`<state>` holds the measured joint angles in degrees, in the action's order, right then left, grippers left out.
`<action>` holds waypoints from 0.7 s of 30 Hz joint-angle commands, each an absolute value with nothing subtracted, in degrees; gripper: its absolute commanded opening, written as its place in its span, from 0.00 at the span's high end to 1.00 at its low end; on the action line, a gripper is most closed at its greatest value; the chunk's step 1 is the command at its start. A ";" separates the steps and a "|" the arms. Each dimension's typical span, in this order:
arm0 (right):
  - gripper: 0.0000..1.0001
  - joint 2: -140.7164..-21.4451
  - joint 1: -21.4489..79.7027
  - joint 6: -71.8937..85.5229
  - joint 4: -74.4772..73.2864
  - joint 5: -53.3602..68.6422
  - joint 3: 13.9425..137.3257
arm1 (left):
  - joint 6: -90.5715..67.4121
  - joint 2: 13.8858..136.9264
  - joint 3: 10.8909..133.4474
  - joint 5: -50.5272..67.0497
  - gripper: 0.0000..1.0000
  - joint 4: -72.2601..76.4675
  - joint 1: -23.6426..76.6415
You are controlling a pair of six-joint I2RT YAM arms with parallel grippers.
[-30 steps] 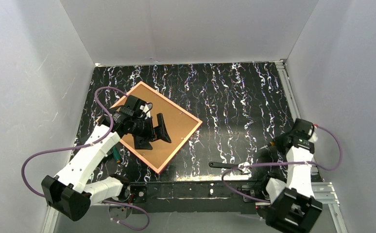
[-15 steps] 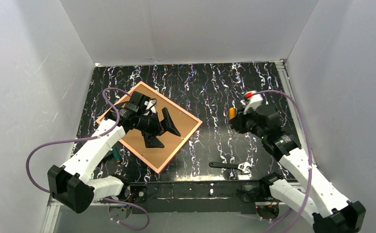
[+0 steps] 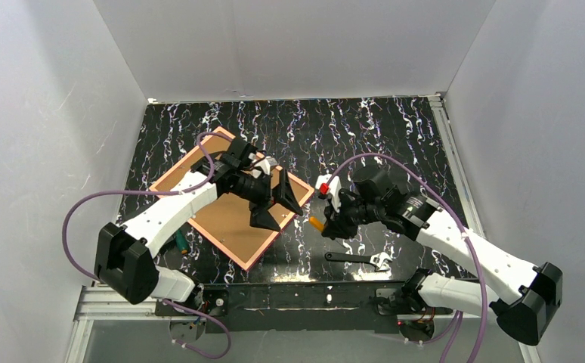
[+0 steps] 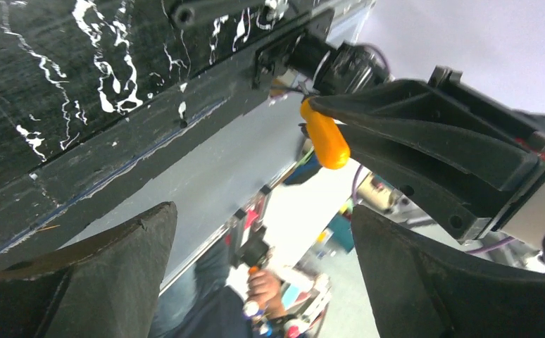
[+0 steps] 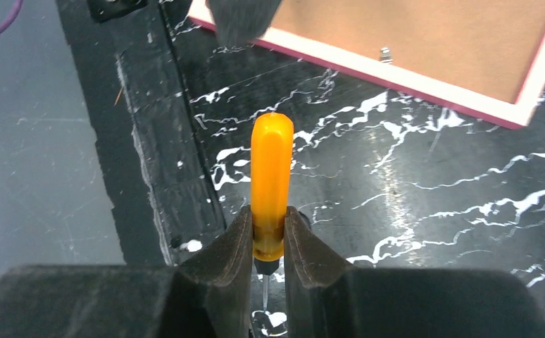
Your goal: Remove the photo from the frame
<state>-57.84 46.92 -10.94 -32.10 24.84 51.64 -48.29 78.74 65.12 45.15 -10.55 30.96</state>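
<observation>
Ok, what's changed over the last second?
The right hand, shut on the orange-handled screwdriver throughout, swung out from beside its base and leftwards to just off the right corner of the frame. The left hand, open, slid from over the middle of the frame towards that corner. The frame, back up, and the wrench have not moved.

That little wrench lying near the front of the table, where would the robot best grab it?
Probably mid-handle on the wrench, from straight above. It lies flat on the table, handle running left to right, so one finger goes on its near side, one on its far side. The head at its right end is wider.
</observation>
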 commanded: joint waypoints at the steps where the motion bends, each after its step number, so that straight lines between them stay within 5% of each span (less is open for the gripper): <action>1: 0.99 -58.89 50.66 -12.36 -32.97 24.13 54.17 | -45.04 79.51 67.34 49.93 0.11 -12.73 35.11; 6: 0.99 -57.71 55.27 -12.22 -28.57 15.81 51.19 | -47.73 82.16 68.11 51.87 0.31 -8.73 37.47; 13: 0.99 -54.81 58.80 -11.49 -24.82 9.04 48.73 | -47.79 84.49 67.06 54.63 0.23 -8.67 39.86; 21: 0.99 -53.63 59.77 -10.95 -24.78 6.53 49.71 | -47.19 86.90 69.13 54.13 0.40 -8.70 43.84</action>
<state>-54.61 58.92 -11.16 -27.90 8.49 48.86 -47.81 85.95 66.81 51.46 -5.37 42.41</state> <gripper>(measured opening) 0.242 0.657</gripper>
